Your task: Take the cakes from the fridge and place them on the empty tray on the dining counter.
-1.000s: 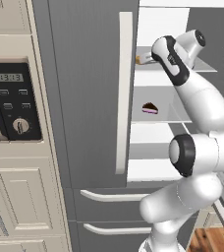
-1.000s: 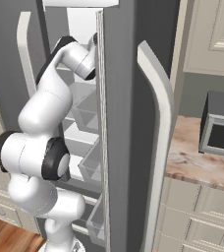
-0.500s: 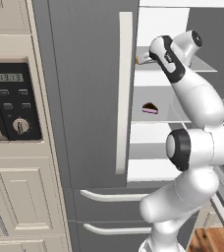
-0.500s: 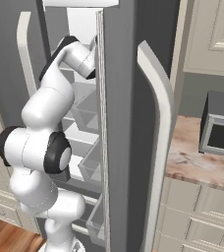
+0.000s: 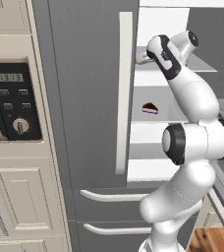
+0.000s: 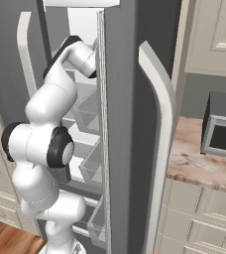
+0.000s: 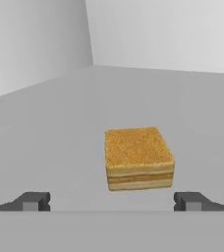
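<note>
Tan-golden cake [image 7: 138,158], dark grey fridge [image 5: 84,98], cream handles [image 5: 124,93].

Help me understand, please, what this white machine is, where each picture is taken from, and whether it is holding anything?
It is a white robot arm on a driving base, reaching into an open dark grey fridge. Two pictures come from cameras on the base, behind the arm to its left and right. The third looks along the end effector, whose two finger tips stand wide apart, holding nothing. Just ahead of it a tan-golden cake sits on a shelf. A chocolate wedge lies on a shelf lower down.
</note>
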